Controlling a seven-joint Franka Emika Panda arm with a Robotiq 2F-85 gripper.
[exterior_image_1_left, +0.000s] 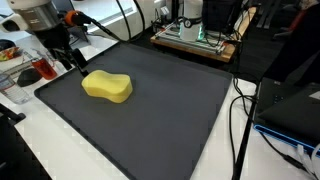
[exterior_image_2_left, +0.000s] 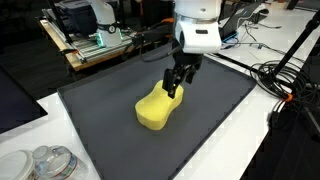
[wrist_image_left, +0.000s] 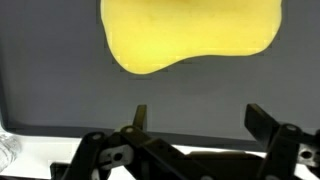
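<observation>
Yellow sponge (exterior_image_1_left: 107, 85) lies flat on a dark mat (exterior_image_1_left: 150, 130), toward its far left corner. The gripper (exterior_image_2_left: 176, 84), jaws spread wide, hangs beside one long side of the sponge. Being off-centre, a finger could nudge it sideways.

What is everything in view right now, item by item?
sponge: one, yellow, lying on the mat
mat: one, dark grey, spread over the table
table: one, white, under the mat
wooden board with electronics: one, brown with green parts, behind the mat
cables: several, black, on the table beside the mat
clear jars: a few, transparent, at a table corner off the mat
arm: one, white and black, above the mat
end effector: one, black, open, beside one long side of the sponge; whether they touch cannot be told
</observation>
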